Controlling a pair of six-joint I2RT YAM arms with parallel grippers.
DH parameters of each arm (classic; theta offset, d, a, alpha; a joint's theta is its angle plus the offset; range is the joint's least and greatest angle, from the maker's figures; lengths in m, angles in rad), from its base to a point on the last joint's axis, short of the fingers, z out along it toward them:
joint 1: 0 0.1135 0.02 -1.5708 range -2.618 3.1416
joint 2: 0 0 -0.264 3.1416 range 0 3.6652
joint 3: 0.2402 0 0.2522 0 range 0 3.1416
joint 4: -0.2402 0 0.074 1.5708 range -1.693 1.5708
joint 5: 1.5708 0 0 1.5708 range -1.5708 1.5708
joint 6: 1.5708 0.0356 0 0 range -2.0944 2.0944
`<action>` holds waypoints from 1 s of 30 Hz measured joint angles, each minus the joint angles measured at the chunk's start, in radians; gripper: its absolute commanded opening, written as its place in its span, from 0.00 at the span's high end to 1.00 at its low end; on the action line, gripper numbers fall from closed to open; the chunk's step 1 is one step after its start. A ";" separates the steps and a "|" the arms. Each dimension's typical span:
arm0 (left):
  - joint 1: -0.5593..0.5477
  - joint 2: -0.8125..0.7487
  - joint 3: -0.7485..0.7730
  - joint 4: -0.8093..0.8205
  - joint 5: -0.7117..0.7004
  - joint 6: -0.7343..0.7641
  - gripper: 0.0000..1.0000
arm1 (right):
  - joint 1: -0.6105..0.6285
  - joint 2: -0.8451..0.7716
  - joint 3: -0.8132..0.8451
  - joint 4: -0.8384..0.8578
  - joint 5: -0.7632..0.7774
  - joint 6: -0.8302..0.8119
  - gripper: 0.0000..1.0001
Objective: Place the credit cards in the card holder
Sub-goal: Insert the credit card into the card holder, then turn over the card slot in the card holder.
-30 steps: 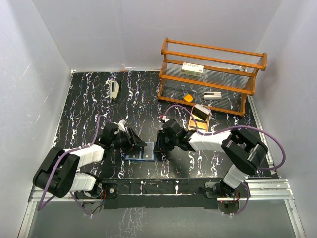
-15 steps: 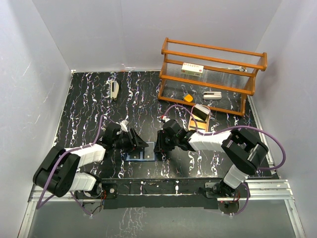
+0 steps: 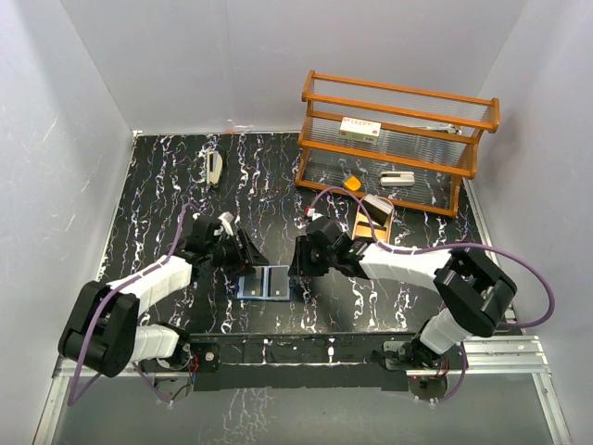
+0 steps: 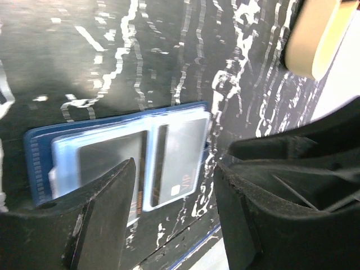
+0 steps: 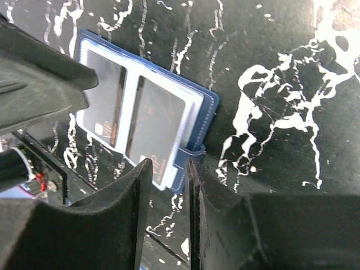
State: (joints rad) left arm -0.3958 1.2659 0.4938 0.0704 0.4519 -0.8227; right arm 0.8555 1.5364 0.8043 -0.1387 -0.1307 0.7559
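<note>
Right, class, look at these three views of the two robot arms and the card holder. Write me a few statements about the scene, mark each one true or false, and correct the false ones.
1. The card holder lies opened flat on the table. True.
2. The left gripper clamps a card in its jaws. False: its jaws stand apart with nothing between them.
3. The card holder rests on the wooden rack. False: the rack stands at the table's far right, and the holder lies on the table near the front, close to the left gripper and the right gripper.
4. A small white object lies at the far left of the table, apart from both grippers. True.
</note>
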 measured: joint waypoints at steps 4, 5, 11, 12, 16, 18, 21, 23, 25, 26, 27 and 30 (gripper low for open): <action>0.064 -0.002 0.000 -0.071 -0.006 0.026 0.44 | 0.003 -0.007 0.026 0.007 -0.009 0.035 0.71; 0.076 -0.005 0.000 -0.087 -0.012 0.030 0.44 | 0.006 -0.007 0.031 0.009 -0.011 0.043 0.71; 0.110 -0.040 -0.012 -0.138 -0.035 0.043 0.42 | 0.035 0.036 0.092 0.013 -0.018 0.095 0.72; 0.113 -0.050 -0.018 -0.140 -0.040 0.044 0.41 | 0.042 0.045 0.103 0.014 -0.018 0.101 0.71; 0.117 -0.068 -0.043 -0.135 -0.044 0.044 0.41 | 0.061 0.096 0.150 0.014 -0.018 0.113 0.72; 0.117 -0.066 -0.063 -0.108 -0.031 0.036 0.41 | 0.068 0.126 0.175 0.012 -0.018 0.114 0.73; 0.120 -0.062 -0.087 -0.055 0.007 0.019 0.42 | 0.072 0.171 0.211 0.010 -0.018 0.114 0.74; 0.120 -0.058 -0.105 -0.014 0.035 0.007 0.43 | 0.074 0.195 0.226 0.006 -0.014 0.113 0.76; 0.120 -0.058 -0.122 0.019 0.060 -0.008 0.43 | 0.074 0.216 0.239 -0.003 -0.010 0.111 0.77; 0.120 -0.058 -0.128 0.028 0.067 -0.012 0.43 | 0.074 0.228 0.248 -0.011 -0.006 0.110 0.77; 0.120 -0.058 -0.132 0.034 0.074 -0.017 0.43 | 0.074 0.239 0.255 -0.019 0.001 0.110 0.78; 0.120 -0.061 -0.134 0.034 0.076 -0.023 0.43 | 0.074 0.251 0.258 -0.039 0.015 0.104 0.79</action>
State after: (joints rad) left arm -0.2760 1.2045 0.3603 0.1047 0.5282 -0.8455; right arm 0.9295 1.7878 1.0626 -0.1780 -0.1154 0.8600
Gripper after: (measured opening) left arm 0.576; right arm 0.223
